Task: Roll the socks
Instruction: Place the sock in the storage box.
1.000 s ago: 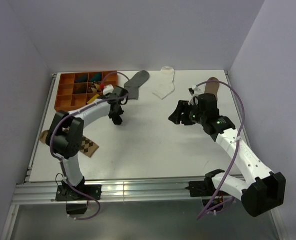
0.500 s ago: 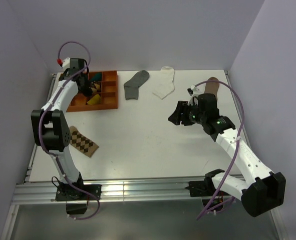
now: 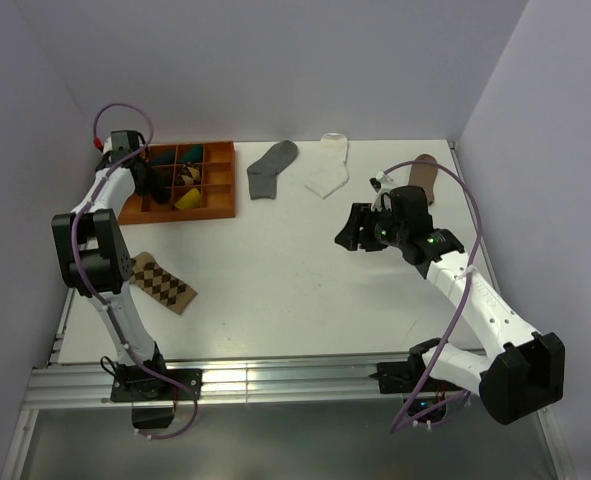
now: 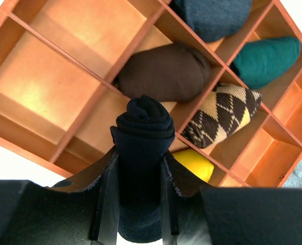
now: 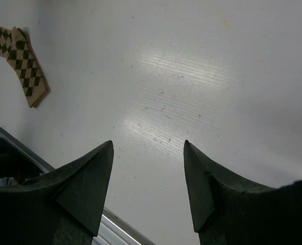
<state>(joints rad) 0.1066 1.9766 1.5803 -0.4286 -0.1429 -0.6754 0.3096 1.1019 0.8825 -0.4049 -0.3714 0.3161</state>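
My left gripper (image 4: 140,154) is shut on a rolled black sock (image 4: 143,127), which hangs over the near-left compartments of the orange tray (image 4: 48,76). From above, the left gripper (image 3: 143,180) sits over the tray's (image 3: 215,208) left part. A flat grey sock (image 3: 272,167) and a flat white sock (image 3: 328,170) lie on the table's far side. My right gripper (image 5: 148,145) is open and holds nothing, hovering over bare table; seen from above, the right gripper (image 3: 350,232) is right of centre.
The tray holds rolled socks: brown (image 4: 163,71), diamond-patterned (image 4: 222,115), teal (image 4: 265,58), dark grey-blue (image 4: 212,15), yellow (image 4: 194,163). A flat tan diamond sock (image 3: 160,282) lies near the left edge. A brown sock (image 3: 422,172) lies behind the right arm. Walls close in on three sides.
My left arm has swung from the table beside the tray's right end to over the tray's left part, carrying the black roll. The right arm has barely shifted.
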